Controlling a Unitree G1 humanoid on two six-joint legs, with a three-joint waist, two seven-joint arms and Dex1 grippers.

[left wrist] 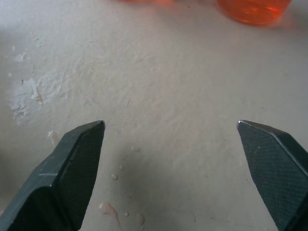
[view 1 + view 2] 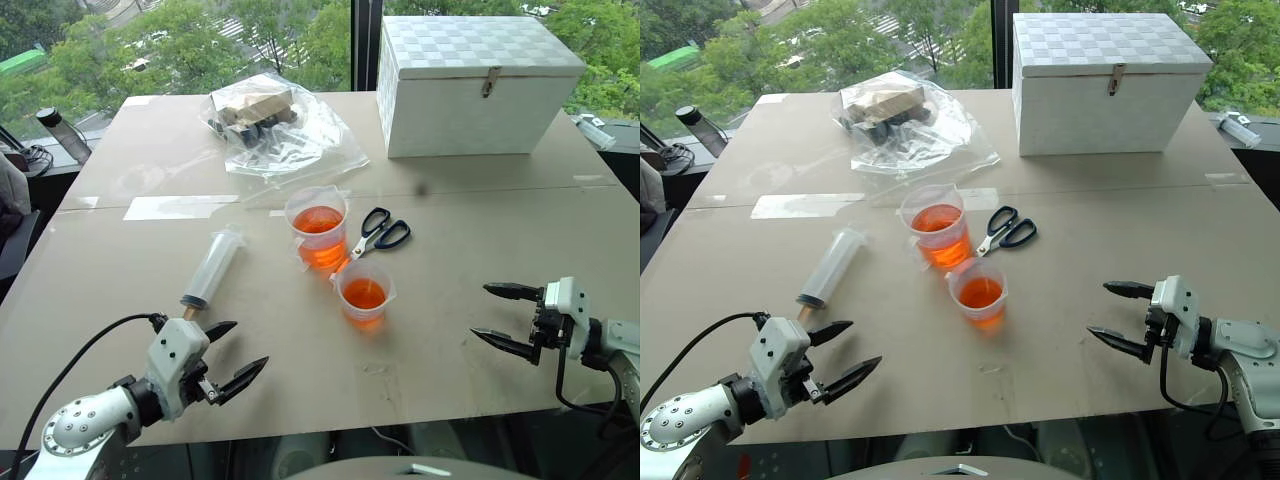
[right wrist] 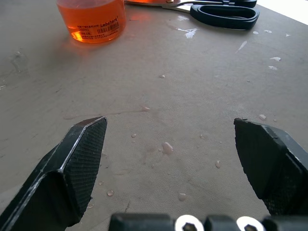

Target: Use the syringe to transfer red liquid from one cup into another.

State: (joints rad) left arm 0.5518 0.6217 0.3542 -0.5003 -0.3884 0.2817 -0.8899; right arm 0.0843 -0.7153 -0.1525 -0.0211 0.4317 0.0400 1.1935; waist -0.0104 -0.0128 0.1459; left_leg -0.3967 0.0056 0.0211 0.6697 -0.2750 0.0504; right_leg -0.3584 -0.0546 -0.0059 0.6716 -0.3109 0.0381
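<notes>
Clear plastic, the syringe [image 2: 211, 268] lay flat on the table [image 2: 450, 330] left of centre, its tan nozzle toward the lower left. Right of it, mid-frame, stood the taller cup [image 2: 319, 229] and, touching it just below, the smaller cup [image 2: 363, 292], each holding red liquid [image 2: 363, 295]. Black-handled scissors [image 2: 381, 233] lay just right of the taller cup. The left gripper [image 2: 236, 354] hovered at lower left near the nozzle, fingers spread, holding nothing. The right gripper [image 2: 498, 315] hung at lower right, well apart from the cups, likewise spread and empty.
</notes>
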